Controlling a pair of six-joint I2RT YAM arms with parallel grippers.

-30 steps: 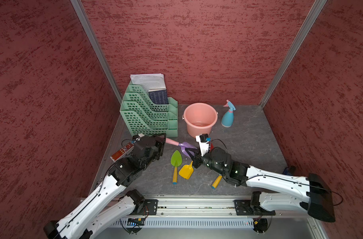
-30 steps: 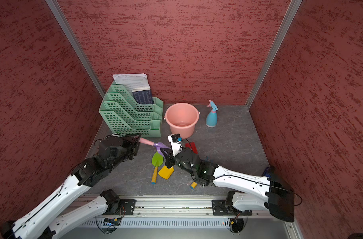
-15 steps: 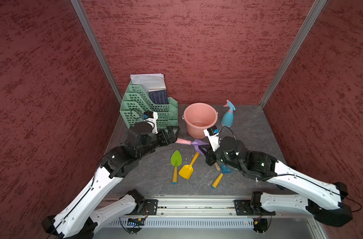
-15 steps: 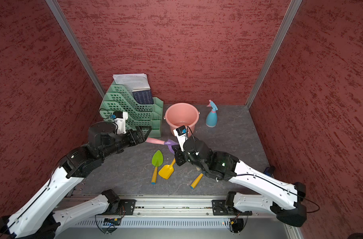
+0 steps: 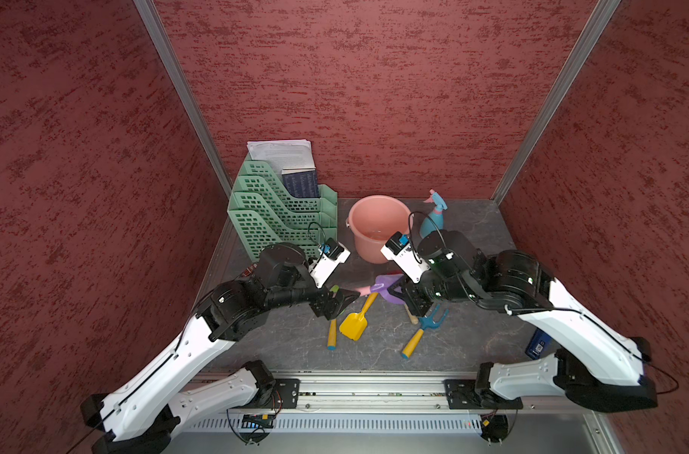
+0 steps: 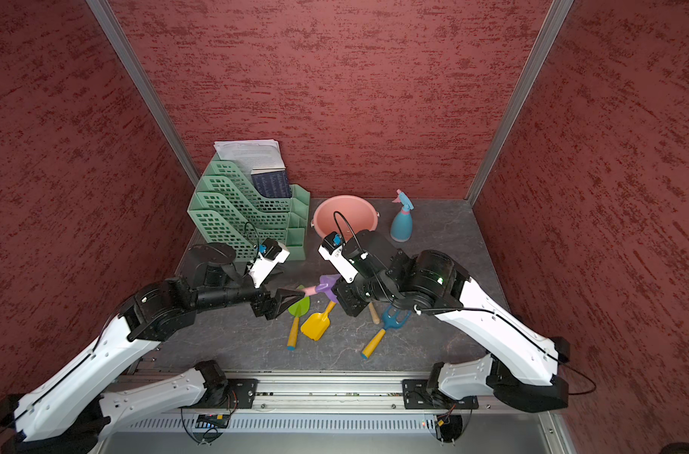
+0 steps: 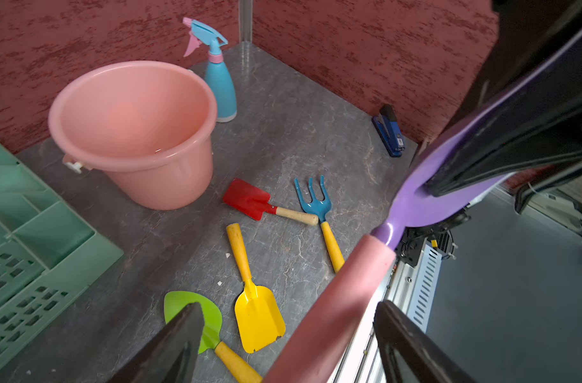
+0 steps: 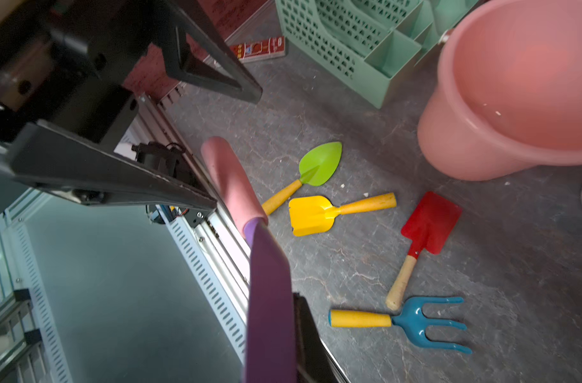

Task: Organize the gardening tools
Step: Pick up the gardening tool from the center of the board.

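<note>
- left gripper (image 5: 349, 299): matt black, its fingers (image 8: 100, 175) long hollow triangles with blunt tips; round screw holes in the body behind them.
- right gripper (image 5: 394, 294): same black finish.
- Behind each pair of fingers, a white camera block (image 5: 329, 262) with a blue plug (image 5: 326, 248) and a looping black cable (image 5: 421, 232).
- 2 arms, left arm (image 5: 170, 365) and right arm (image 5: 582, 330): black joint housings nearer the fingers, glossy white shells farther back.
- 1 small green light (image 6: 439, 280) on the right arm's black housing.

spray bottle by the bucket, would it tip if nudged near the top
Probably: the spray bottle stands upright, tall on a small base, with a trigger head up top, so a high nudge could topple it. Its smooth plastic looks light and likely slippery. The round body might roll once down.
</note>
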